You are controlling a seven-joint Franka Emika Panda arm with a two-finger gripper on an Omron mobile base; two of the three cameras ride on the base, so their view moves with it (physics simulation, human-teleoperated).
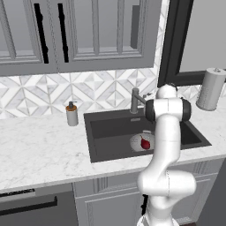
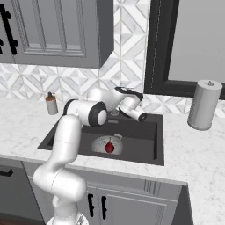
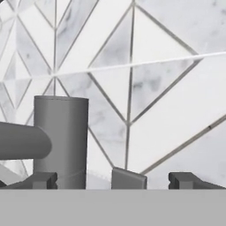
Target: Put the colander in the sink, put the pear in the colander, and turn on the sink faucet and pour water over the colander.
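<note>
The silver colander [image 1: 137,142] [image 2: 102,144] sits on the floor of the dark sink [image 1: 110,132] [image 2: 140,132]. The dark red pear [image 1: 145,144] [image 2: 109,146] lies inside it. The grey sink faucet [image 1: 134,101] stands at the sink's back rim. My arm reaches over the basin towards the backsplash. In the hand view my gripper [image 3: 114,181] is open and holds nothing. The faucet's post [image 3: 61,132] rises just inside the left fingertip [image 3: 42,180], with the spout running off to the left. A small grey block [image 3: 128,178] lies between the tips.
A soap dispenser [image 1: 72,114] [image 2: 51,104] stands on the marble counter left of the sink. A paper towel roll [image 1: 210,88] [image 2: 203,104] stands to the right. Wall cabinets hang above, and a dark window frame is at the back right.
</note>
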